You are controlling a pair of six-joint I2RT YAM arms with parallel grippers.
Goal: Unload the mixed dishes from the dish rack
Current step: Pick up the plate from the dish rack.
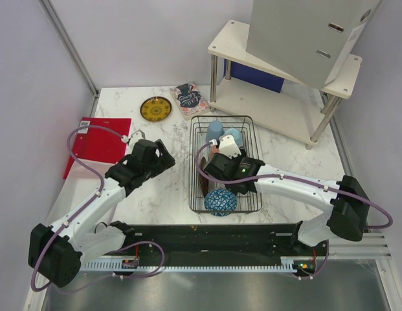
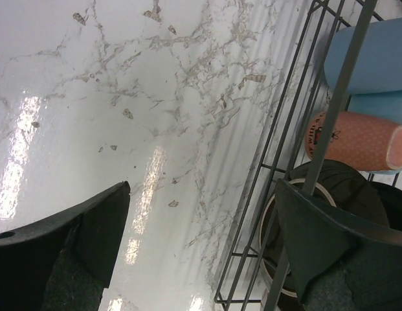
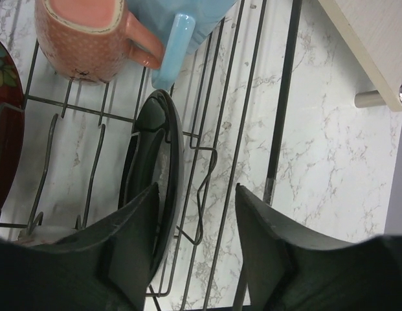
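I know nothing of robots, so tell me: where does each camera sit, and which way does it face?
Top external: above and behind the arms, looking down on the white marble table and black wire dish rack; both arms show.
Left wrist: on the left arm, facing marble beside the rack; its dark fingers show.
Right wrist: on the right arm, facing into the rack; its fingers show.
Both wrist views share the salmon-pink mug.
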